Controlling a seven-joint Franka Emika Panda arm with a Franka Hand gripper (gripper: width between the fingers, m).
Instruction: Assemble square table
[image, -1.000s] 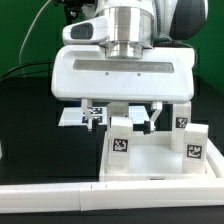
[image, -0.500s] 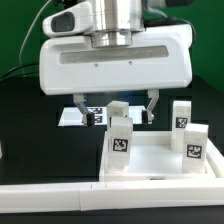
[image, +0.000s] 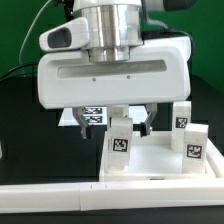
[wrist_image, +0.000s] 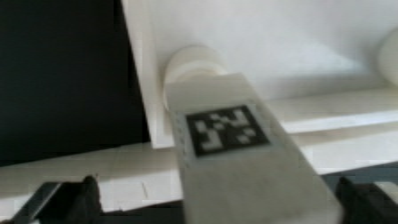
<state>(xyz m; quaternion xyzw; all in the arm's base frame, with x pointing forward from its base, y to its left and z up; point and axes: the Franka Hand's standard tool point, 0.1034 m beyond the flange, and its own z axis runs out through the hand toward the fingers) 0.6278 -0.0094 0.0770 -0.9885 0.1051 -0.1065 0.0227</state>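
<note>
While the arm hangs low over the work, its big white gripper body fills most of the exterior view, and the two dark fingers stand spread wide apart with a tagged leg between them. A second ago the gripper head sat at about the same height and slightly further toward the exterior view's right; since then it has slid a little toward the exterior view's left.

The square table lies upside down on the black table surface, its white plate flat and its legs pointing up. The near leg on the exterior view's left shows its black-and-white tag clearly, directly below the gripper. Two more legs stand on the exterior view's right, one behind the other, both tagged. None of these has shifted across the three moments.

From the wrist view, one tagged leg stands up large in the middle, between the two dark fingertips and touching neither.

A marker board peeks out beneath the gripper body, and a long white rail runs along the front edge.
</note>
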